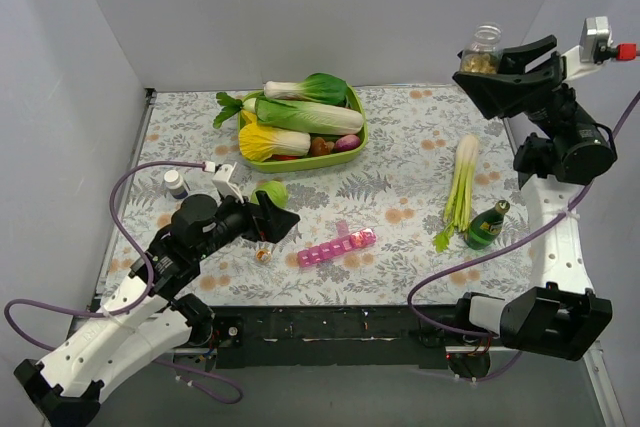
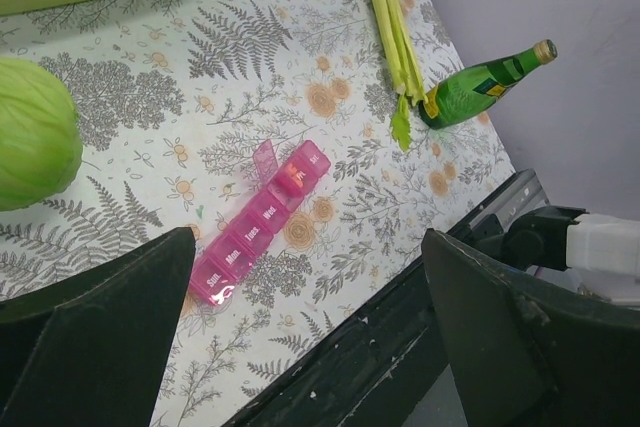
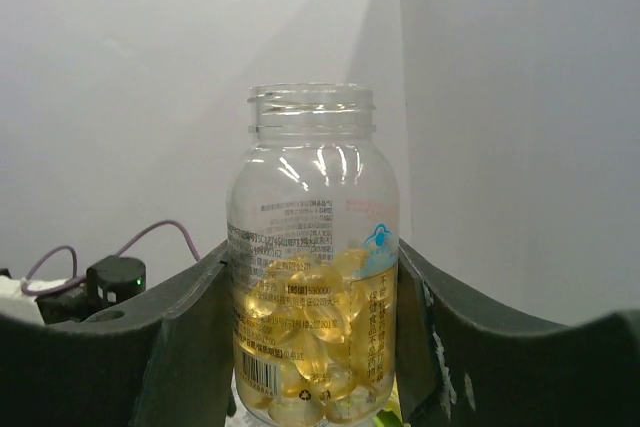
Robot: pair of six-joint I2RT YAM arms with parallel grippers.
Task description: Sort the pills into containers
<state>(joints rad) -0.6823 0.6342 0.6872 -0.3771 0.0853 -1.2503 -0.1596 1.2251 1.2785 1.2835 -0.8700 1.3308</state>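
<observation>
1. My right pincer (image 3: 312, 357) hangs high above the bench's far right corner, its two fingers (image 3: 180, 347) closed against the sides of a clear bottle (image 3: 312, 247). The bottle stands upright and has no cap on.
2. The pills (image 3: 305, 312), seen here as amber translucent capsules, fill roughly the lower half of that bottle.
3. My left pincer (image 1: 278, 222) sits over the near left part of the bench with its fingers (image 2: 110, 337) spread wide. It grips nothing, and it does not touch the cloth.
4. The pink pill organiser (image 2: 262, 222) lies flat on the patterned cloth close to the near edge, about midway along it and just right of the left pincer. One lid (image 2: 265, 160) near the middle of the strip stands open; I cannot tell what lies in the compartments.
5. A round green vegetable (image 2: 30, 137) rests beside the left pincer.
6. A celery stalk (image 1: 462, 187) and a small green bottle (image 1: 487, 225) lie toward the right edge.
7. The green tray (image 1: 300, 163) of vegetables sits by the far edge.
</observation>
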